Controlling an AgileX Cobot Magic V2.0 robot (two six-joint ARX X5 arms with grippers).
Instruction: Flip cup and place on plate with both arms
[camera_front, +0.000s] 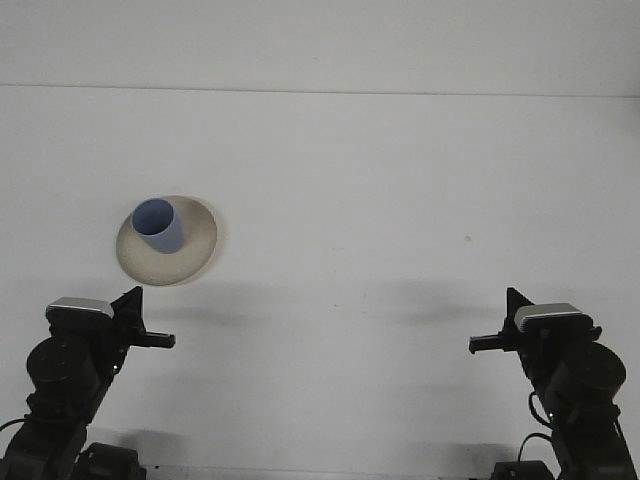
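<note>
cup (157, 226) sitting mouth-up on plate (196, 249), left of frame centre. left gripper (133, 300) at lower left and right gripper (517, 301) at lower right are resting closed, holding nothing.

Table (380, 200): plain white, matte top filling almost the whole front view; its far edge shows as a thin straight line running across near the top of the view, with a white wall behind.

Lying directly on it: one round cream plate (195, 250), on the left half, well apart from the far edge. A blue cup (157, 225) stands on the plate, mouth up, set toward the plate's left side.

Surface marks: one small dark speck (466, 238) on the right half. Soft grey shadows lie on the tabletop toward the near edge, on both sides.
</note>
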